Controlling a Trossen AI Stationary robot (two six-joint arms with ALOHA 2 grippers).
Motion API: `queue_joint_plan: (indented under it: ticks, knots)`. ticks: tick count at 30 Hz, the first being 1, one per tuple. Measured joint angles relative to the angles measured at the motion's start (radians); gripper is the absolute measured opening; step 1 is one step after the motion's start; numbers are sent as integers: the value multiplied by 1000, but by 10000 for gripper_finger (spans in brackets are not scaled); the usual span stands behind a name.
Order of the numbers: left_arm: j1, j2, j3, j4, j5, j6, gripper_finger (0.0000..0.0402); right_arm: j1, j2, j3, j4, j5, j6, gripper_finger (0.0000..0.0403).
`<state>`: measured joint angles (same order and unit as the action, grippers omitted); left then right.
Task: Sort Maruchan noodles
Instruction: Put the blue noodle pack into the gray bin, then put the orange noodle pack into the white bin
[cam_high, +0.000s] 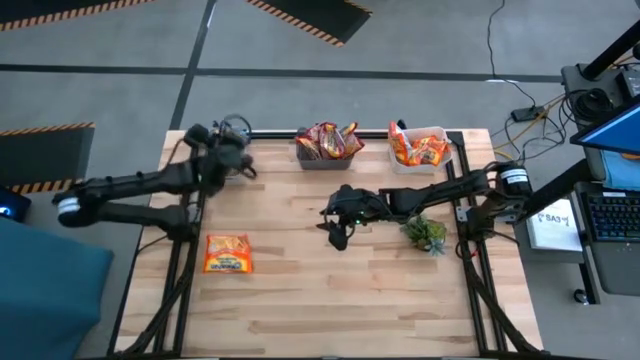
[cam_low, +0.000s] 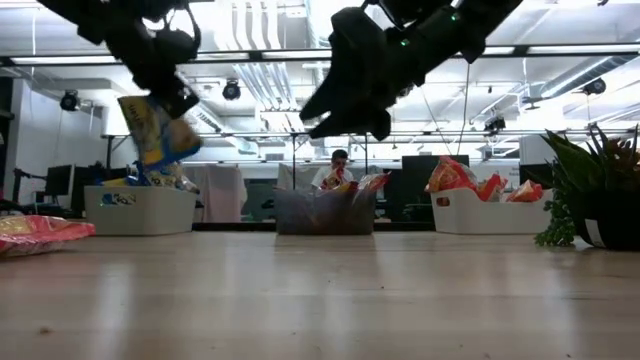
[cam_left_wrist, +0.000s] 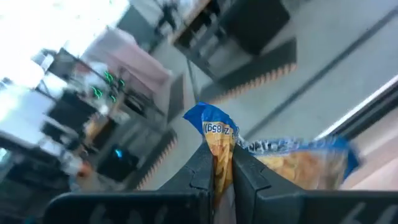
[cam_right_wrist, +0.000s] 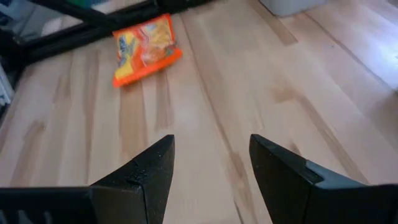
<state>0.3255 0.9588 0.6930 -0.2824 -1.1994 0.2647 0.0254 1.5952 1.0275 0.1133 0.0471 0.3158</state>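
My left gripper (cam_low: 150, 75) is at the table's far left corner, shut on a blue-and-yellow noodle packet (cam_low: 160, 135), which also shows in the left wrist view (cam_left_wrist: 292, 162). It hovers over a white bin (cam_low: 138, 210) that holds more blue-and-yellow packets. My right gripper (cam_high: 338, 228) is open above the middle of the table and touches nothing; bare wood shows between its fingers (cam_right_wrist: 211, 168). One orange packet (cam_high: 228, 253) lies flat on the table near the left edge, also in the right wrist view (cam_right_wrist: 146, 48). My left gripper pinches the blue-and-yellow packet between its two fingers (cam_left_wrist: 202, 171) at one crumpled end (cam_left_wrist: 219, 134). The fingers come at it from the side. The packet hangs tilted below them (cam_low: 165, 145), lifted clear above the white bin.
A dark bin (cam_high: 327, 158) of dark red packets stands at the middle of the far edge. A white bin (cam_high: 437, 132) of orange packets stands to its right. A small green plant (cam_high: 425, 233) sits near the right edge. A person (cam_low: 338, 168) shows beyond the table.
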Motion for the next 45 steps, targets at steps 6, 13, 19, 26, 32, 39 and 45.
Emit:
queue_joint_plan:
  ticks: [6,13,19,26,32,39,45]
  knots:
    - [222,30,0,-151,252,-15,6,-4,-2,-9,-5,9,-7,196]
    - [265,126,0,-203,513,2,6,-30,-2,-12,-4,16,-24,196]
    - [264,245,1,-250,541,-54,6,-58,-2,-12,-5,17,-21,196]
    - [264,387,15,-293,517,-110,10,-65,-2,-12,-5,16,-21,196]
    - [264,399,48,-329,495,-152,46,-65,-2,-12,-5,16,-21,196]
    - [246,363,140,-506,480,-244,93,-65,-2,-12,-5,16,-21,196]
    - [179,322,244,-653,610,-385,120,-65,-2,-12,-7,13,-25,196]
